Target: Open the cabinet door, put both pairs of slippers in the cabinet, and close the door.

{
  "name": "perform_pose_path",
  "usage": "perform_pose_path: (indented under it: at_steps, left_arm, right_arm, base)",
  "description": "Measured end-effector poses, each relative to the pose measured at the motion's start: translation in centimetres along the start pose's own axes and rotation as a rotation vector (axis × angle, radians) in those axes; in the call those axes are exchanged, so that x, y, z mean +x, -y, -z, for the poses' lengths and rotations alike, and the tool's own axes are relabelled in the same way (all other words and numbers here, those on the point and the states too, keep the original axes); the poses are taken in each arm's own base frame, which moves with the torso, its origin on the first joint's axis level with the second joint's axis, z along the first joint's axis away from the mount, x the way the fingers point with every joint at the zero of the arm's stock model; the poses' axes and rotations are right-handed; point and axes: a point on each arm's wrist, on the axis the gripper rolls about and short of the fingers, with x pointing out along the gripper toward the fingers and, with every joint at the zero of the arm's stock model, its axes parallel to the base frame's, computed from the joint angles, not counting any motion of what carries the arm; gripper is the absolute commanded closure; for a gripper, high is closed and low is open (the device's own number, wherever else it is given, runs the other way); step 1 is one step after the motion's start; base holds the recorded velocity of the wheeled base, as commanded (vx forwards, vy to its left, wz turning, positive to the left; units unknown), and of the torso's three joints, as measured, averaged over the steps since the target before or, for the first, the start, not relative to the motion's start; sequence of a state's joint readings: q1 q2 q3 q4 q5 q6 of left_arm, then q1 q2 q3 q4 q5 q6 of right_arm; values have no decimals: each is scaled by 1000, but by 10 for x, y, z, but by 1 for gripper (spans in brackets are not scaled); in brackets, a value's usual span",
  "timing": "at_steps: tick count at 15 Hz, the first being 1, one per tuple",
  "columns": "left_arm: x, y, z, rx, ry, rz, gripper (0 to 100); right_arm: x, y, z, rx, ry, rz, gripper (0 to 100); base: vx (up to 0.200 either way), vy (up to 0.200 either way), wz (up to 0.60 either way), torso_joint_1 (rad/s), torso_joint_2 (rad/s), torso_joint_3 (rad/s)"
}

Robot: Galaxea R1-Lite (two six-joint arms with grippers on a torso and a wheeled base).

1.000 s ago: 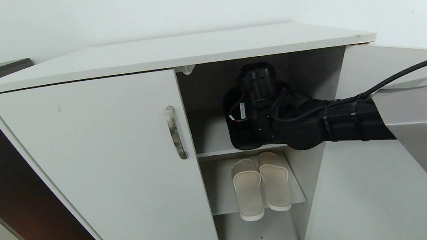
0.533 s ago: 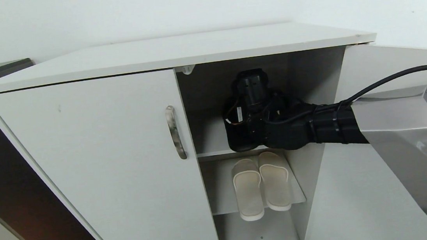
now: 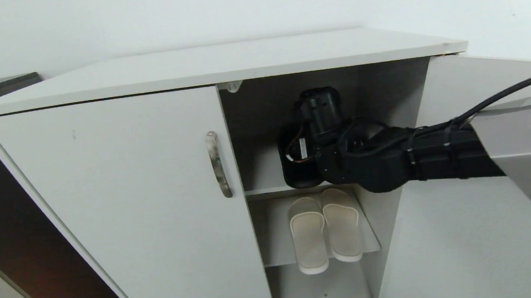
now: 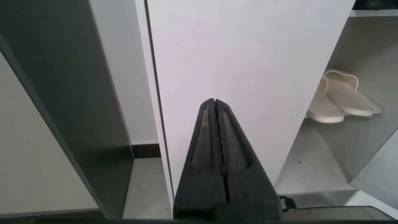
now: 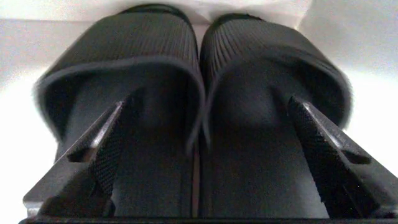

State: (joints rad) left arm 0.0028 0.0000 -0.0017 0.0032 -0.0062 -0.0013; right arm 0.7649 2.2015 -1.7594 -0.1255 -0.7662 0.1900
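Observation:
The white cabinet [image 3: 218, 63] has its right door [image 3: 449, 238] swung open and its left door [image 3: 119, 197] closed. A pair of black slippers [image 3: 297, 163] lies on the upper shelf [image 3: 260, 171], with my right arm [image 3: 393, 161] reaching in over it. In the right wrist view my right gripper [image 5: 214, 149] is open, its fingers [image 5: 106, 146] spread wide over the black slippers [image 5: 199, 93]. A pair of white slippers [image 3: 324, 231] rests side by side on the middle shelf. My left gripper [image 4: 214, 115] is shut and empty, facing the closed left door, with the white slippers [image 4: 342, 99] off to one side.
A metal handle [image 3: 217, 165] runs down the closed door's inner edge. A dark brown cabinet [image 3: 3, 213] stands against the white one's left side. The bottom compartment [image 3: 321, 294] below the white slippers holds nothing. A white wall rises behind.
My right arm dipped and pushed a little deeper into the upper shelf, then sank slightly lower and drew back slightly. The white slippers and both doors have not moved.

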Motion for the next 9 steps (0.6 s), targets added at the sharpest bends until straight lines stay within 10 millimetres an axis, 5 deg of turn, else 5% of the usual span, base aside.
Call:
perform_pose_path:
  at_steps: [9]
  left_arm:
    - [0,0,0,0,0,-3,100]
  right_arm:
    - [-145,73,19,6,-106,-558,0]
  base:
    - [0,0,0,0,0,0]
